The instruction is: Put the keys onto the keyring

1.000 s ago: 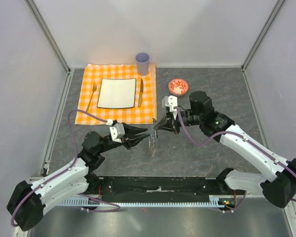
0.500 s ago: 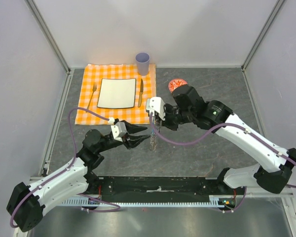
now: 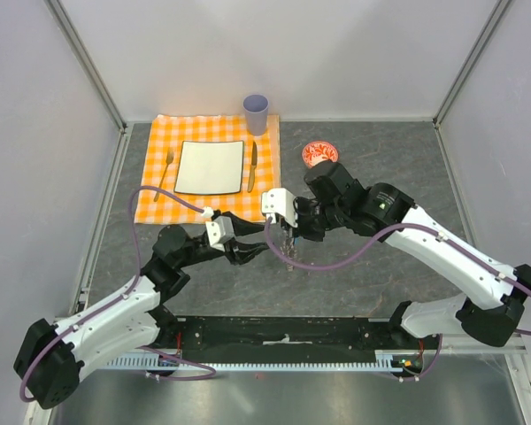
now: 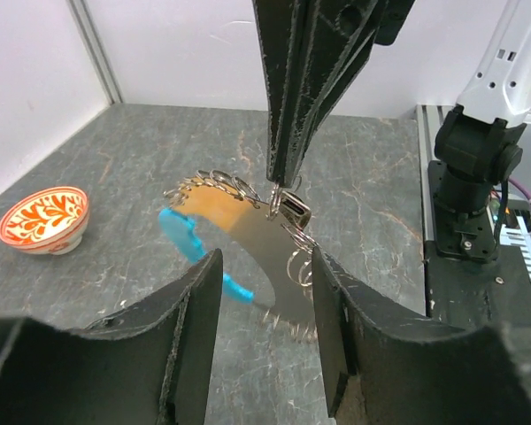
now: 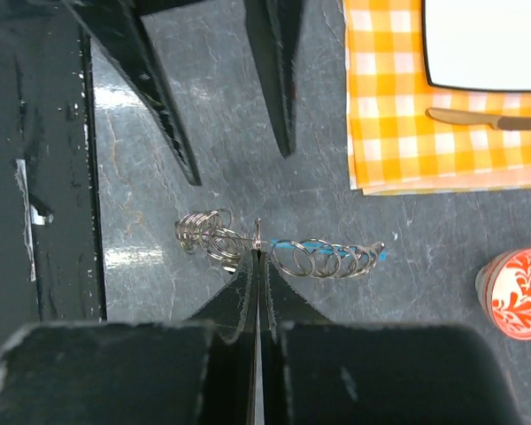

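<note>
Right gripper (image 5: 257, 257) — clamped on keyring (image 5: 326, 260)

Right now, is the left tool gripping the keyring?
No, the left tool stands open and its fingers do not touch the keyring, which hangs from the shut right tool.

This is looking like a robotics lab cell, not a home. A left arm (image 3: 115, 319) and a right arm (image 3: 451, 257) are sitting bolted to a black rail (image 3: 283, 332) at the near edge of a grey stone-look table (image 3: 380, 150). Plain white panels (image 3: 274, 53) in metal framing (image 3: 86, 62) are closing it in. A staged place setting is lying on an orange checked cloth (image 3: 155, 204): plate (image 3: 210, 166), fork (image 3: 165, 173), knife (image 3: 253, 166), cup (image 3: 256, 112).
</note>
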You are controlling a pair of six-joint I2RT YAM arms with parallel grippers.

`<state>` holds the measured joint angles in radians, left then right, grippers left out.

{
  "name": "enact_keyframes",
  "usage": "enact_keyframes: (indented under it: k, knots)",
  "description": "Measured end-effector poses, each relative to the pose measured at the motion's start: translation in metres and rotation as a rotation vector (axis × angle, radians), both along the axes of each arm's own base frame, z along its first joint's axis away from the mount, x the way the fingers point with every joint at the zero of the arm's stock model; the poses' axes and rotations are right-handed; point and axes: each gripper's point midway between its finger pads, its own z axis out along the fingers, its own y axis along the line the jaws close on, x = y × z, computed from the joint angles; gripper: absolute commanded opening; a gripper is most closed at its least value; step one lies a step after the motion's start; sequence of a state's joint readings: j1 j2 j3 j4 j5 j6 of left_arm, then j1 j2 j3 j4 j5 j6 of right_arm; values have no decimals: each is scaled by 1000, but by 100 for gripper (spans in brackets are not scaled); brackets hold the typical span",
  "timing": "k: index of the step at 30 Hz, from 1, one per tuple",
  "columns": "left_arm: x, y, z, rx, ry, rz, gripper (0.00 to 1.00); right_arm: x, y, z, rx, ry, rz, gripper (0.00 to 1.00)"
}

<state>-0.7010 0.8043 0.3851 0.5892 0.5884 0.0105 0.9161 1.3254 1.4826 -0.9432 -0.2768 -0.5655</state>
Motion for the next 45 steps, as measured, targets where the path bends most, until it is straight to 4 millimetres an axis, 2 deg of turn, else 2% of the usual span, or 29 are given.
enact_keyframes:
  k: [5, 10, 13, 19, 25, 32, 45]
  knots:
    - [-3, -10, -3, 27, -2, -68, 44, -8, 2, 1, 18, 0, 63, 0]
    - [-8, -17, 10, 24, -30, -134, 43, -12, 3, -4, 13, 6, 87, 0]
    - [-13, -22, 16, 27, -44, -186, 38, -13, 3, -6, 11, 9, 96, 0]
    - [-14, -31, 7, 74, -2, -251, 29, -15, 3, -11, 6, 22, 103, 0]
    - [-12, -33, 0, 110, 31, -256, 24, -17, 0, -11, 10, 18, 103, 0]
    - [-10, -34, -6, 139, 55, -254, 24, -18, 0, -7, 28, 5, 106, 0]
    - [-12, -37, -1, 145, 58, -266, 24, -19, -1, -12, 24, 11, 107, 0]
